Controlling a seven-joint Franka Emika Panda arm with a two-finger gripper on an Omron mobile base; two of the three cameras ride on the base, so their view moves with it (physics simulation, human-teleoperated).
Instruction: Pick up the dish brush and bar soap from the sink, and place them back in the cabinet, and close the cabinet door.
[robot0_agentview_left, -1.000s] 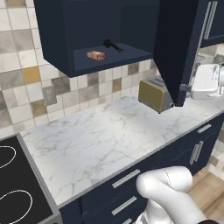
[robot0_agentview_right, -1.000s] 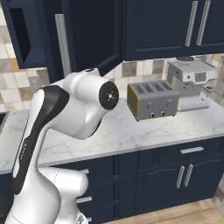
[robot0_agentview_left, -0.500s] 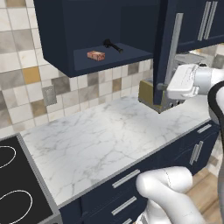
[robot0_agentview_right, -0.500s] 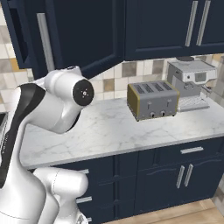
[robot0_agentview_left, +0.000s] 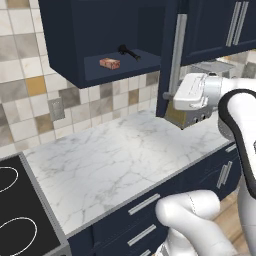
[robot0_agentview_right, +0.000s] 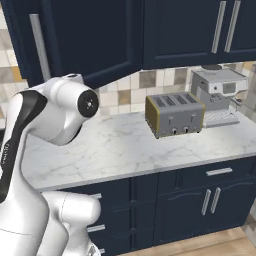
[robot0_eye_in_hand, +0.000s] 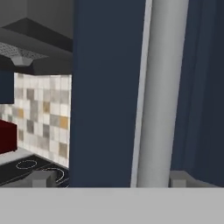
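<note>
The door (robot0_agentview_left: 169, 60) is seen half open, handle (robot0_eye_in_hand: 159, 94) upright, flanked by the widely spread gripper (robot0_eye_in_hand: 107, 178), moving with it.

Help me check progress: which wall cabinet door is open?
The cabinet door with the single long silver handle, swung out edge-on beside the shelf holding soap and brush; neighbouring doors sit shut.

Setting: home kitchen. Evidence: white marble counter (robot0_agentview_left: 115, 160) over navy base drawers (robot0_agentview_right: 200, 200); multicolour tiled backsplash (robot0_agentview_left: 30, 100); navy wall cabinet (robot0_agentview_left: 100, 35) overhead; black cooktop (robot0_agentview_left: 20, 220) beyond the jaws' far side; toaster (robot0_agentview_right: 174, 115) and coffee machine (robot0_agentview_right: 220, 95) on the counter.
</note>
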